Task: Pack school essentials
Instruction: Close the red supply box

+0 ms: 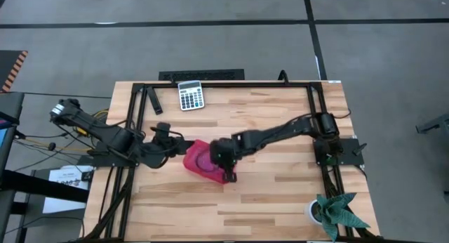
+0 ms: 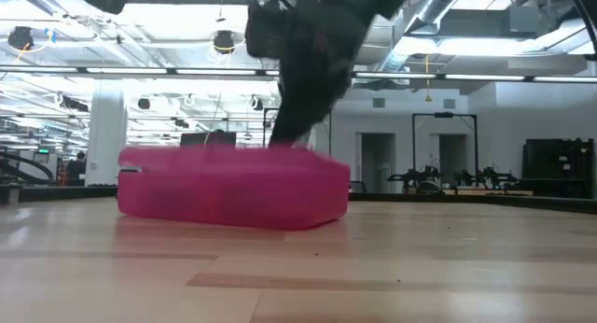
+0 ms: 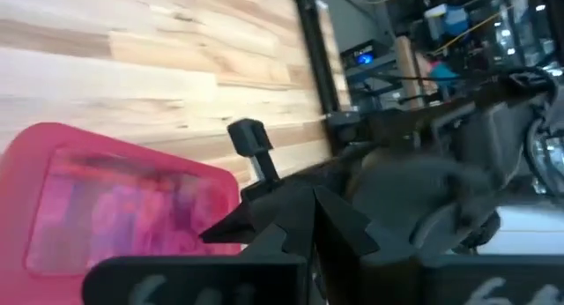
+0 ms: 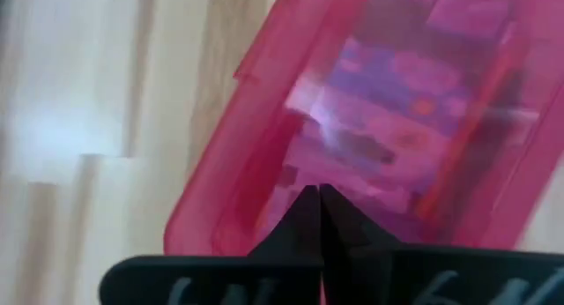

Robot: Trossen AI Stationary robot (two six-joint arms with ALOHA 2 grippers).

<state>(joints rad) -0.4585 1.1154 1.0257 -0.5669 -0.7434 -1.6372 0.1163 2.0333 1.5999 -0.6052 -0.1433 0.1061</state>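
A red see-through case point(image 1: 200, 161) lies closed and flat on the wooden table point(image 1: 280, 194), left of centre. The school essentials show only as blurred shapes through its lid point(image 4: 414, 102). My right gripper point(image 1: 216, 161) reaches in from the table's right, its fingers shut point(image 4: 319, 195), with the tips at the lid. My left gripper point(image 1: 179, 145) is shut point(image 3: 308, 204) and hangs just left of the case, above the table and clear of it. My right gripper's shut fingertips point(image 2: 284, 136) meet the top of the case's lid point(image 4: 300, 164), not pinching anything. The fingers slant down from the table's right side. The case point(image 2: 233, 188) stays flat on the table. Blur hides whether the tips press on the lid or only touch it.
A grey calculator point(image 1: 190, 95) lies at the far edge of the table. A potted plant point(image 1: 335, 211) stands at the near right corner. Black frame rails point(image 1: 133, 116) run along the table's left, far and right sides. Bare wood lies toward the near edge.
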